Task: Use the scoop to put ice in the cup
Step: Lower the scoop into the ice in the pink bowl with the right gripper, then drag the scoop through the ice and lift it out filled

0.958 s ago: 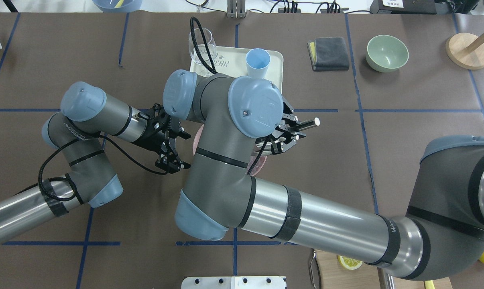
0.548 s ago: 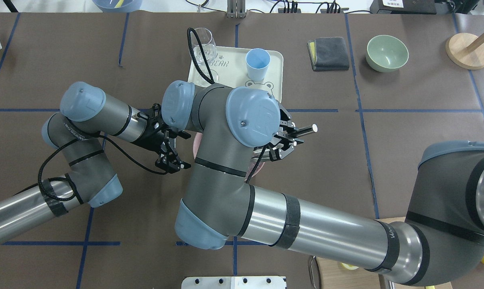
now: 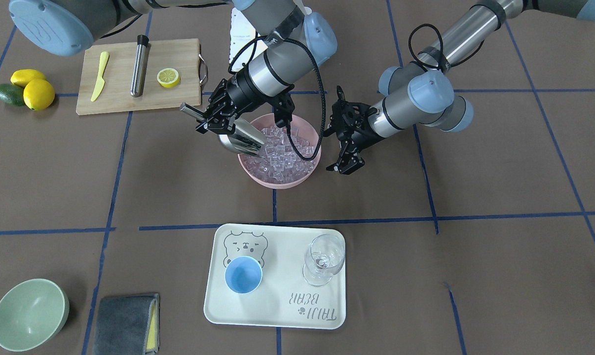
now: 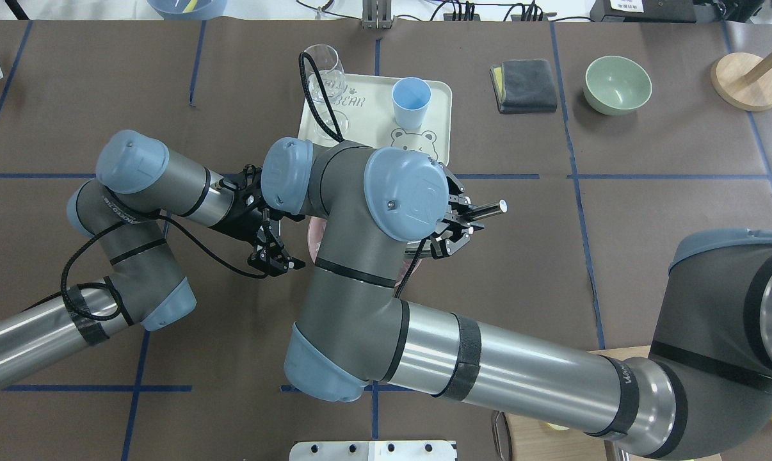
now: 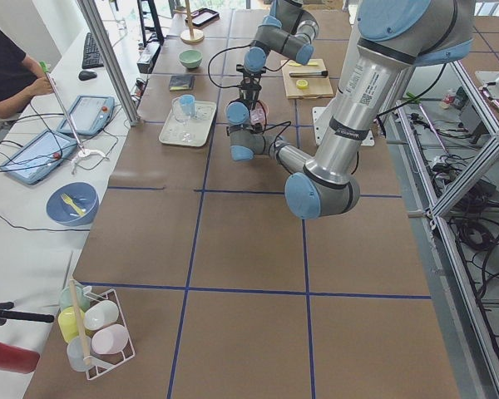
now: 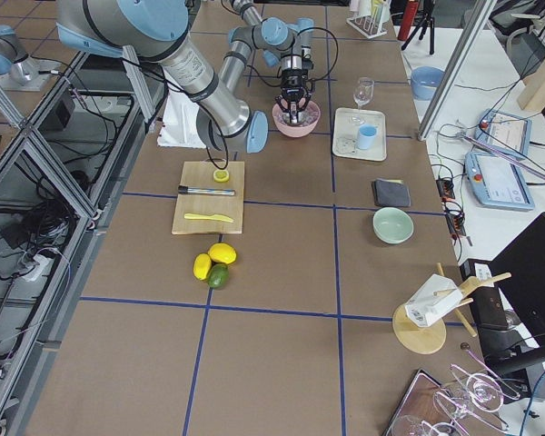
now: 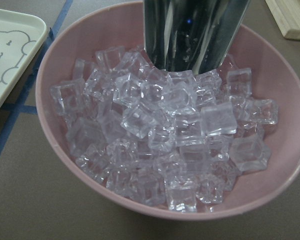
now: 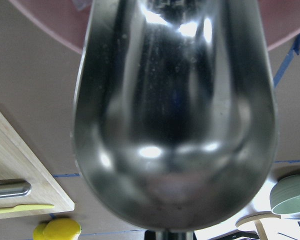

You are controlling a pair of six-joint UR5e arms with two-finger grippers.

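Right gripper (image 3: 213, 121), pinching the scoop (image 3: 242, 140) by its handle, has sunk slightly, driving it into the ice (image 3: 282, 153) in the bowl (image 3: 278, 183). Scooping looks underway, with the far cup (image 3: 243, 274) empty.

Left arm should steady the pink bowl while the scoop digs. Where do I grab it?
I'd pinch the pink bowl by its rim on the side facing the left gripper, one finger inside, one outside. The lip stands clear of the ice there, and the scoop enters from the opposite side.
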